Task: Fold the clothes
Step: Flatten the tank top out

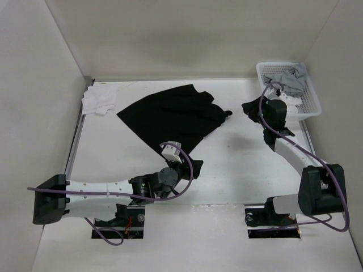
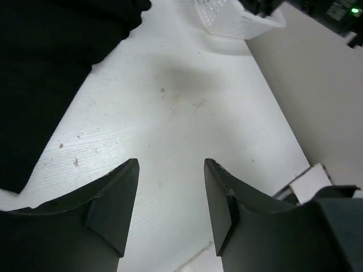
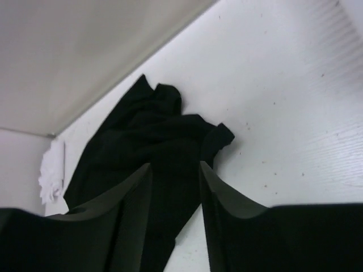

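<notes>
I see the shirt spread mid-surface, toward the back. My left gripper hangs by its near corner, jaws apart and empty; right gripper apart too, holding nothing.

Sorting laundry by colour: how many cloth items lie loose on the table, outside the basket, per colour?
Black: 1, the T-shirt
White: 1, the crumpled cloth in the far left corner
Total: 2
</notes>
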Robot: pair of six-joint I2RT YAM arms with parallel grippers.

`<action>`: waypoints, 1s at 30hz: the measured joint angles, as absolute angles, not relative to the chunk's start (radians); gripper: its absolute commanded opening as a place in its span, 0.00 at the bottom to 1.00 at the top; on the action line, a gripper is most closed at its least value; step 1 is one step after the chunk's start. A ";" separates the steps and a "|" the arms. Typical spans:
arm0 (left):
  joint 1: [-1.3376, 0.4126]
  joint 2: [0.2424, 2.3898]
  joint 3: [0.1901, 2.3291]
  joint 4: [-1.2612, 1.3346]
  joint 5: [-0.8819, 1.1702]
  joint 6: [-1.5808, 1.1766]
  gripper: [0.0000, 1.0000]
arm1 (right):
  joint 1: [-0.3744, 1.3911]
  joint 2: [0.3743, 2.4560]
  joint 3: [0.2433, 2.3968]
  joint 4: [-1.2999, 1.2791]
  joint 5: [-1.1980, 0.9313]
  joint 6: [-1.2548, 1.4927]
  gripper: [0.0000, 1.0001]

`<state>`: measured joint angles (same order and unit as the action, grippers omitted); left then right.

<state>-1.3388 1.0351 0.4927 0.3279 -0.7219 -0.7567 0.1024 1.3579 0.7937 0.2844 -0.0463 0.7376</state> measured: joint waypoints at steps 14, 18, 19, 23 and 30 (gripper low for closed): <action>-0.484 1.010 0.506 0.281 -0.575 -0.850 0.48 | 0.841 1.432 0.667 0.151 0.072 0.691 0.47; -0.408 0.993 0.472 0.265 -0.479 -0.899 0.48 | 0.988 1.626 0.802 0.042 0.151 0.673 0.48; -0.406 0.987 0.464 0.257 -0.466 -0.903 0.48 | 1.017 1.666 0.846 0.025 0.171 0.669 0.49; -0.384 0.905 0.387 0.213 -0.422 -0.914 0.48 | 1.088 1.752 0.957 -0.002 0.259 0.666 0.52; -0.343 0.850 0.347 0.186 -0.381 -0.914 0.48 | 1.088 1.854 1.049 -0.020 0.344 0.680 0.26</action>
<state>-0.3428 0.8505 0.3466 0.1856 -0.3805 -0.9142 1.0878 1.8542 1.0492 -0.0204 0.3443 0.6800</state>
